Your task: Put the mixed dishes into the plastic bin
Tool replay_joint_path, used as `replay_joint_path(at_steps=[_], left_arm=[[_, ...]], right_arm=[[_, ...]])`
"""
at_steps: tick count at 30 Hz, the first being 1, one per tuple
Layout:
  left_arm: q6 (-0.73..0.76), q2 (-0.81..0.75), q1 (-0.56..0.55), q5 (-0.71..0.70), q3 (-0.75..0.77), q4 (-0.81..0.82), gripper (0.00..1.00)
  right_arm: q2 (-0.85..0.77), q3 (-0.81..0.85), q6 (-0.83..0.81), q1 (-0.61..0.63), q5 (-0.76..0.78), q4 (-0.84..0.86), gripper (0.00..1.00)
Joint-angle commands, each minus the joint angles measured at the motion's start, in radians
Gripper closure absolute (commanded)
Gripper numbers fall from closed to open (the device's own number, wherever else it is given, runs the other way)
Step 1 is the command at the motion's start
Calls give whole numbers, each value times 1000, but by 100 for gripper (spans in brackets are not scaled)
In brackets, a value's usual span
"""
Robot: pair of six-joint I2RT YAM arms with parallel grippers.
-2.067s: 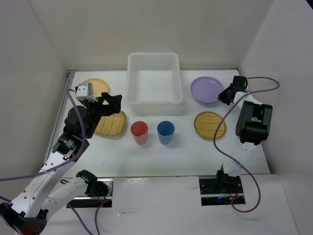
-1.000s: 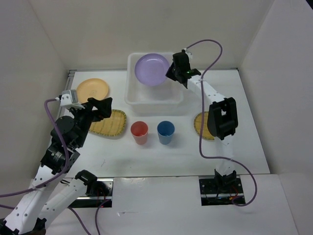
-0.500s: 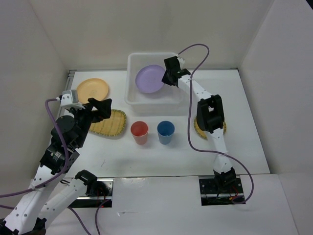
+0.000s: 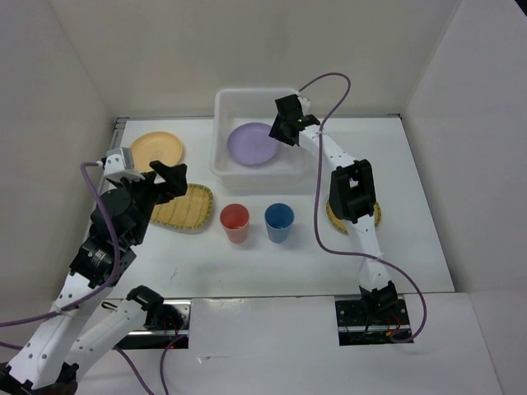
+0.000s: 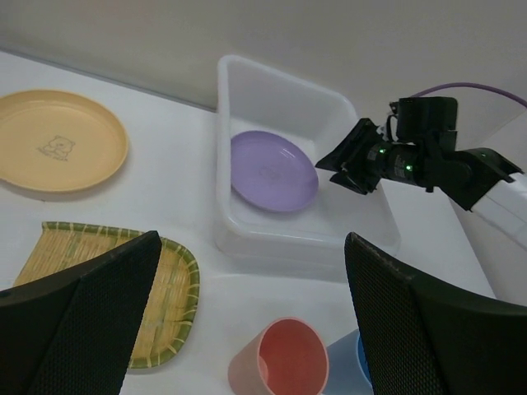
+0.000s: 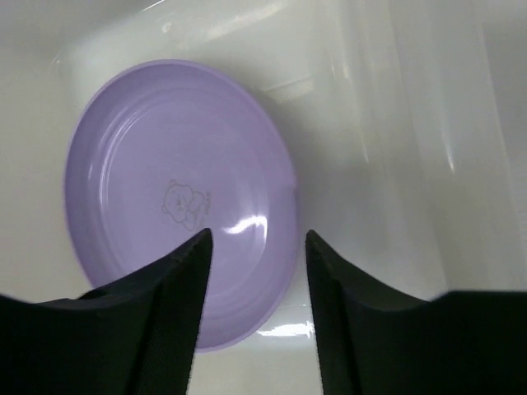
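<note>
Glossy round lilac plate (image 6: 177,164), faint bear print

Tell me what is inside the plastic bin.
Only the lilac plate shows inside the plastic bin. The right gripper, open above it, hides part of the bin's floor from overhead.

— Where is the lilac plate (image 4: 251,144)?
— Face up on the floor of the plastic bin (image 4: 219,132), nearer its left wall. The bin, translucent white, sits at 12 o'clock on the tabletop (image 4: 272,263).
— And the others?
— All outside it. Orange-yellow plate (image 4: 156,149) at 10 o'clock, squarish woven tray (image 4: 185,210) at 9. Red cup (image 4: 235,220) and blue cup (image 4: 279,219) stand upright side by side at the bin's 6 o'clock. Round woven tray (image 4: 333,219) at 3, only partly in view
</note>
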Motion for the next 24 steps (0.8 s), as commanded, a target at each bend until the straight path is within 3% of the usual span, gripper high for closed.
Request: replay_joint_path(at_steps=[1, 10, 13, 15, 19, 22, 23, 24], left_arm=[[-19, 78, 7, -76, 82, 9, 2], [-19, 357, 53, 62, 231, 18, 1], [-28, 398, 150, 137, 255, 73, 1], [-91, 450, 273, 225, 270, 99, 1], [-195, 619, 520, 549, 330, 119, 5], [-289, 740, 693, 729, 330, 150, 20], [-306, 795, 729, 759, 330, 162, 29], [-321, 823, 791, 783, 330, 173, 50]], right_arm=[[-63, 45, -18, 10, 10, -13, 44], [-379, -116, -69, 29, -133, 78, 28], [-546, -257, -92, 29, -218, 135, 19], [-634, -386, -92, 29, -252, 198, 16], [-850, -566, -92, 38, -301, 273, 14], [-951, -707, -115, 38, -352, 351, 14], [-970, -742, -115, 38, -352, 370, 14], [-984, -795, -115, 38, -352, 381, 14]])
